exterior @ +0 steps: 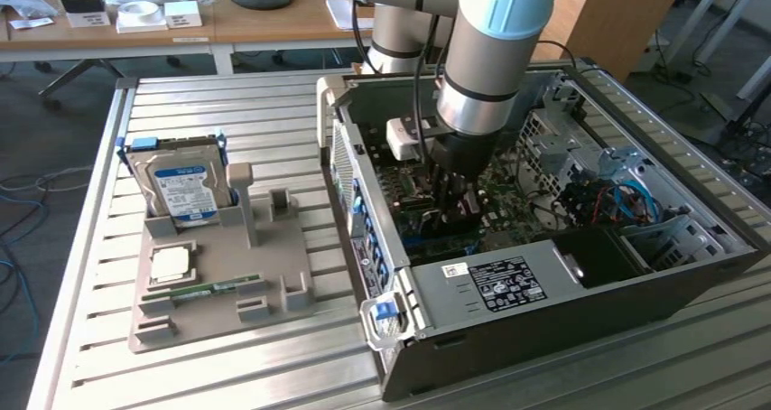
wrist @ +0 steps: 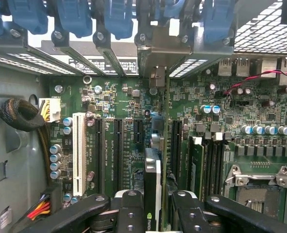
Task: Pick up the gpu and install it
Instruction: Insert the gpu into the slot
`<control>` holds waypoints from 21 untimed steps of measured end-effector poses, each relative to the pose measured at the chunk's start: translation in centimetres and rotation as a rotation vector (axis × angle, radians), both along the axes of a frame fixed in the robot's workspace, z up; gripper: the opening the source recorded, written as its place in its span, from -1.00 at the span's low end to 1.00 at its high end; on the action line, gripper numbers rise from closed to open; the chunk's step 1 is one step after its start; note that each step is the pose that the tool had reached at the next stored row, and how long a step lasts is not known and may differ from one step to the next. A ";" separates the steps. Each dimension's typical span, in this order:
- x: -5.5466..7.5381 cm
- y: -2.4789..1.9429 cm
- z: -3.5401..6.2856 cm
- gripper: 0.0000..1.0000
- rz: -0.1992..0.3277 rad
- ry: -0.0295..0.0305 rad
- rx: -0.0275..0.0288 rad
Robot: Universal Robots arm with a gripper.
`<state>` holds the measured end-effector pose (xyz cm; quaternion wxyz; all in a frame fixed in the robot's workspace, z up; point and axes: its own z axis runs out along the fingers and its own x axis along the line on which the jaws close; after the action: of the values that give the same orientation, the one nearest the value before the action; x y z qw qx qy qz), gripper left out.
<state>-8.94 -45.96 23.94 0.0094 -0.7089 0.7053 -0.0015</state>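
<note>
The gripper (wrist: 153,206) pinches the gpu (wrist: 152,184) edge-on between its fingers, low inside the open computer case (exterior: 398,356), directly over the motherboard (wrist: 260,126). Installation is underway; seating it seems to call for exact alignment with a black expansion slot (wrist: 118,145).

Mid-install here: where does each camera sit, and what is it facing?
Exterior view: off the arm, above the slatted metal table, looking down at the open black computer case; the arm shows.
Wrist view: on the wrist, facing the green motherboard; the claw grips the thin gpu card edge-on.
Shared: case interior and claw.
</note>
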 end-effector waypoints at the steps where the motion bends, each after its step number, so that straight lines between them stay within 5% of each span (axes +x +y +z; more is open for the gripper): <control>1: 0.0 0.00 -0.01 -0.47 0.000 -0.0001 0.0002; 8: 0.0 0.01 -0.08 -0.45 -0.001 -0.0001 0.0018; 11: 0.0 0.01 -0.03 -0.20 0.000 -0.0004 0.0007; 15: 0.0 0.00 0.00 -0.20 0.000 -0.0002 0.0004; 21: 0.0 0.01 1.10 -0.20 0.000 -0.0002 0.0003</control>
<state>-8.94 -45.95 25.03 0.0096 -0.7088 0.7053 -0.0014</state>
